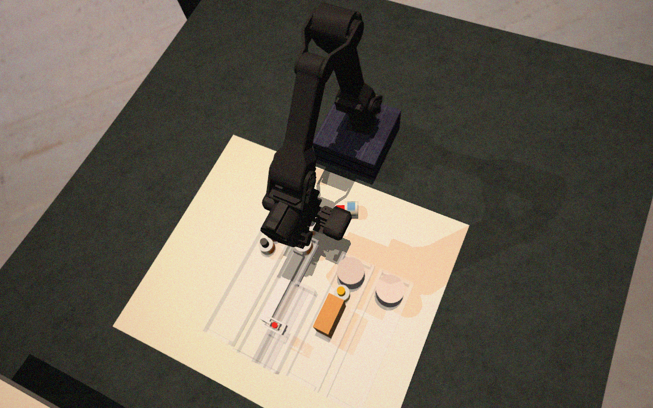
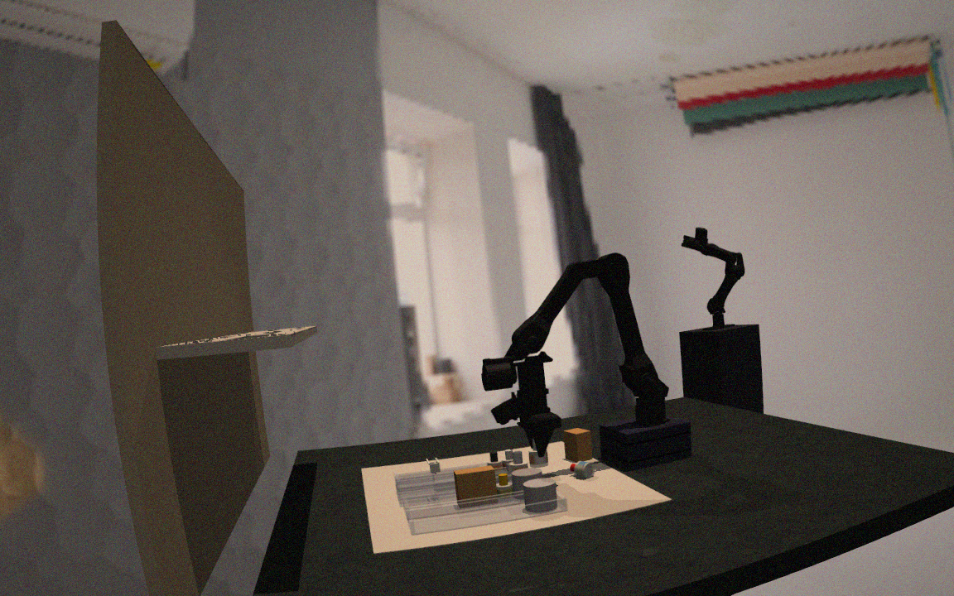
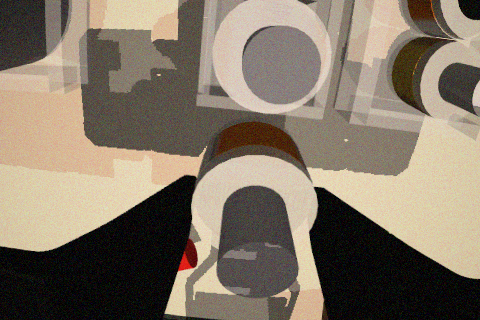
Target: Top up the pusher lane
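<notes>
My gripper [image 3: 253,192] [image 2: 542,453] is shut on a loose jar [image 3: 207,210] with a brown body, white shoulder and grey cap. It holds the jar upright, just in front of the sprung lane. The sprung lane [image 3: 205,55] has clear walls and a low clear front stop [image 3: 215,101]. The jar in the lane [image 3: 227,52] [image 1: 302,249] has a white shoulder and grey cap and stands just behind the stop; its body is hidden from above. Only a dark edge shows behind it, so the pusher plate is mostly hidden. The held jar's base height is unclear.
Black-capped [image 3: 425,0] [image 1: 266,245] and light-capped [image 3: 435,80] jars stand in the neighbouring lane. Across are two round tins [image 1: 350,271] [image 1: 389,291], a yellow-capped jar [image 1: 340,291] and an orange box [image 1: 330,311]. A red-capped jar [image 1: 351,207] lies near the arm base; another orange box [image 2: 577,444] stands there.
</notes>
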